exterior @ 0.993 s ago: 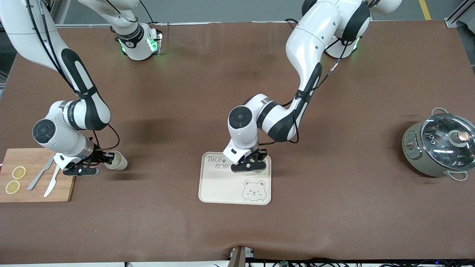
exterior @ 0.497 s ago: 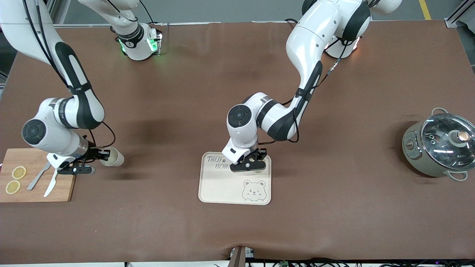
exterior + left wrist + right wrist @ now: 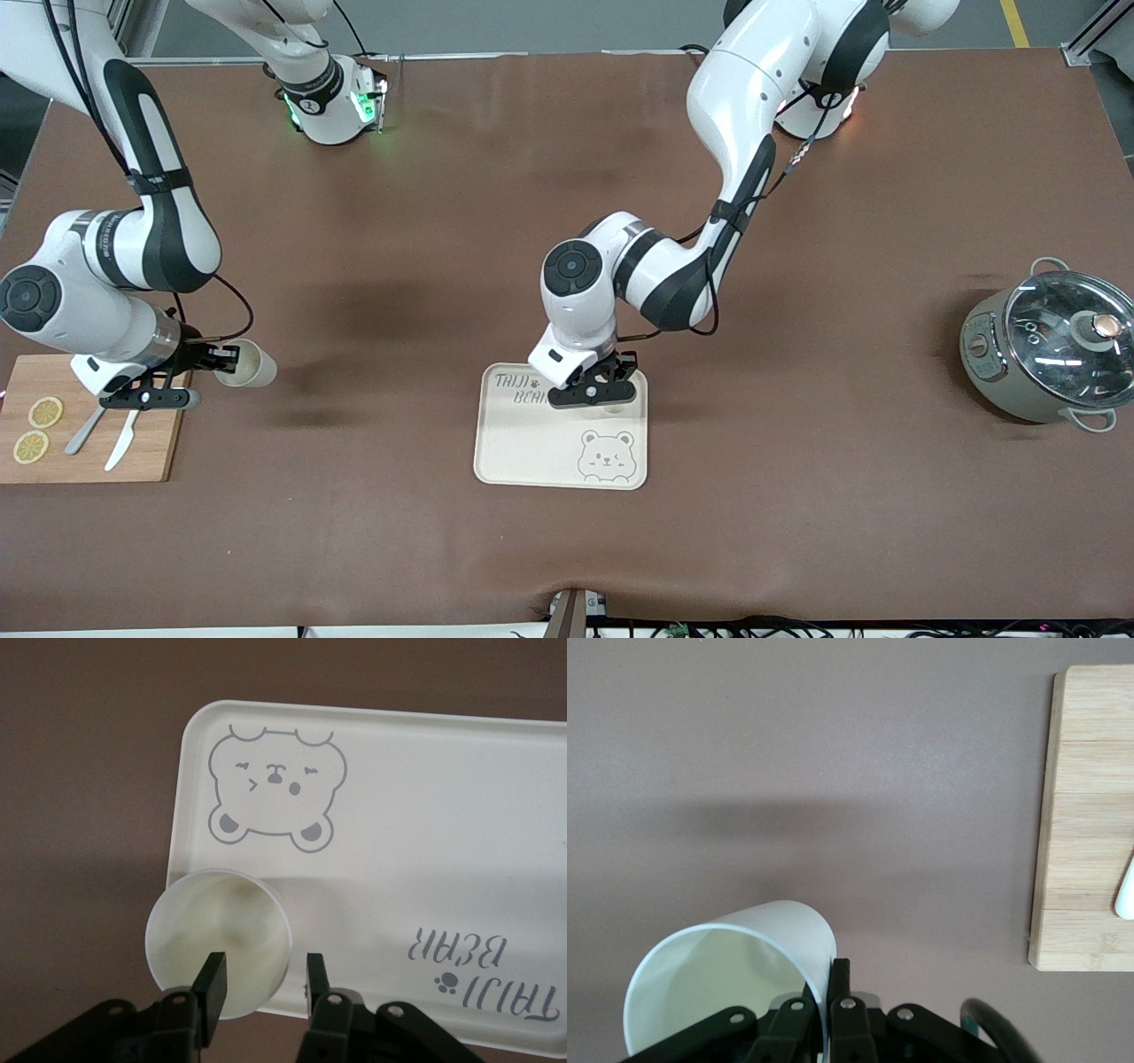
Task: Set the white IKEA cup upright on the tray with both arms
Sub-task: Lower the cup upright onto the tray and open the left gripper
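Observation:
A cream tray (image 3: 532,443) with a bear drawing lies mid-table and fills the left wrist view (image 3: 425,815). A white cup (image 3: 219,939) stands upright on the tray's corner; in the front view my left gripper hides most of this cup (image 3: 613,409). My left gripper (image 3: 598,394) hangs just over it, open (image 3: 263,979), with one finger over the cup's mouth and one outside the rim. My right gripper (image 3: 226,359) is shut on the wall of a second white cup (image 3: 248,365), held tilted in the air beside the cutting board; the right wrist view shows this gripper (image 3: 828,992) and cup (image 3: 726,974).
A wooden cutting board (image 3: 89,443) with lemon slices (image 3: 44,412) and two knives (image 3: 124,434) lies at the right arm's end and also shows in the right wrist view (image 3: 1090,815). A grey pot with a glass lid (image 3: 1054,350) stands at the left arm's end.
My right arm has lifted the second cup and carried it toward the right arm's end of the table. My left gripper has stayed over the tray.

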Controlling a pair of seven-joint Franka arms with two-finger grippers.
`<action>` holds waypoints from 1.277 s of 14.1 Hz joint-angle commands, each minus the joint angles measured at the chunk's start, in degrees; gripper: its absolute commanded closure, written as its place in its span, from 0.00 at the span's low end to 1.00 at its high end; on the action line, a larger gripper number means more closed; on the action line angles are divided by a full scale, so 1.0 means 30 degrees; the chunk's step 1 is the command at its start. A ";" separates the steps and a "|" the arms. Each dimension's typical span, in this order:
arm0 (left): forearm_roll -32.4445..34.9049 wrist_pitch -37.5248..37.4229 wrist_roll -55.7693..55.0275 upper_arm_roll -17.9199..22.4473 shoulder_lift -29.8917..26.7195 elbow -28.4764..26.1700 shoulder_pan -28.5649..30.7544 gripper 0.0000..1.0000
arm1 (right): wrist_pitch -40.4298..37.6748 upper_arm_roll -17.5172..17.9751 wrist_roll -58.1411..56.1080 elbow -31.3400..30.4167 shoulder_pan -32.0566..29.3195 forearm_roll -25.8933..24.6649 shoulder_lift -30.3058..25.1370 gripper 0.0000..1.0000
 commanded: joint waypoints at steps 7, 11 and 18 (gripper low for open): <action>-0.0329 -0.5424 0.1880 -0.0017 -0.3344 -0.0093 -0.0001 0.52 | -0.0332 0.0187 0.0088 0.0101 -0.0198 -0.0261 -0.0081 1.00; -0.0388 -0.7301 0.4715 0.0158 -0.5862 -0.0211 0.1225 0.36 | -0.1384 0.0566 0.1924 0.0102 0.0413 -0.0143 -0.0956 1.00; -0.0769 -0.9150 1.0782 0.0158 -0.8240 -0.0240 0.4537 0.13 | -0.1826 0.0685 1.0742 0.0685 0.5391 0.1085 -0.1546 1.00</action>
